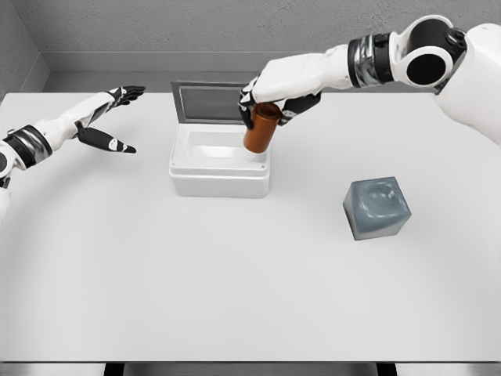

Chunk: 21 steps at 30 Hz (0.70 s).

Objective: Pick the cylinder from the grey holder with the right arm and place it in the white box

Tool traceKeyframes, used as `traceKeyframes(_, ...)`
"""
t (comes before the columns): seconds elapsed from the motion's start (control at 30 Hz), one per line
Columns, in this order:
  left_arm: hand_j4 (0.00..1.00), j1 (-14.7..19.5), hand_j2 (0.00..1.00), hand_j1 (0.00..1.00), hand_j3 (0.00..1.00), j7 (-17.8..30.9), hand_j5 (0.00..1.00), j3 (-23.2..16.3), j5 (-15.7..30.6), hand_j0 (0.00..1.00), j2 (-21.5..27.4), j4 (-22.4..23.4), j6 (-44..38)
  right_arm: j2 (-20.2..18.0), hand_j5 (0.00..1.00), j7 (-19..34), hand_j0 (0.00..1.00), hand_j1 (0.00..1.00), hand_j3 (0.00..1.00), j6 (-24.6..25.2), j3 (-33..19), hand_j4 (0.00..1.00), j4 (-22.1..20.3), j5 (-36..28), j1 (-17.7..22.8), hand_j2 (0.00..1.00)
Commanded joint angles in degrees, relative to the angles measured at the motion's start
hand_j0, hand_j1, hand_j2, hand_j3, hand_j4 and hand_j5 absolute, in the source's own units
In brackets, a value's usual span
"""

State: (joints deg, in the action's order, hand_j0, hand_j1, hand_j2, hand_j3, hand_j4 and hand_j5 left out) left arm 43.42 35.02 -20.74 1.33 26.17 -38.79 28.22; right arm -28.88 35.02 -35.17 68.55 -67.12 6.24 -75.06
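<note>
No text, label, brand, number or sign can be read anywhere: the white box (221, 178), the grey holder (377, 207) and the orange cylinder (261, 129) show plain, unmarked faces.

Broad, flat, pale grey worktop (156, 298) filling most of the view, an open white rectangular box (221, 182) with a raised lid standing on it near the far edge, a grey cube-shaped holder (376, 207) resting well apart to its right
</note>
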Motion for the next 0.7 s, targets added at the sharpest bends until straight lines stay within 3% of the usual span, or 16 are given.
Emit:
traceKeyframes(0.0,1.0,0.0,1.0,1.0,1.0,-0.02,1.0,0.09,0.42,1.0,0.02,-0.05,-0.1,-0.03,0.38,-0.02,0.38,0.38,0.38,0.17,0.18,0.38,0.33,-0.35,0.0,0.38)
traceKeyframes(0.13,1.0,0.0,1.0,1.0,1.0,-0.02,1.0,0.09,0.42,1.0,0.02,-0.05,-0.1,0.23,0.38,-0.02,0.38,0.38,0.38,0.17,0.44,0.38,2.17,-0.35,0.09,0.38)
traceKeyframes(0.67,1.0,-0.09,1.0,1.0,1.0,-0.02,1.0,0.09,0.42,1.0,0.11,-0.05,-0.1,1.2,0.38,-0.02,0.38,0.38,0.38,0.17,2.46,0.38,1.91,0.97,-1.23,0.38)
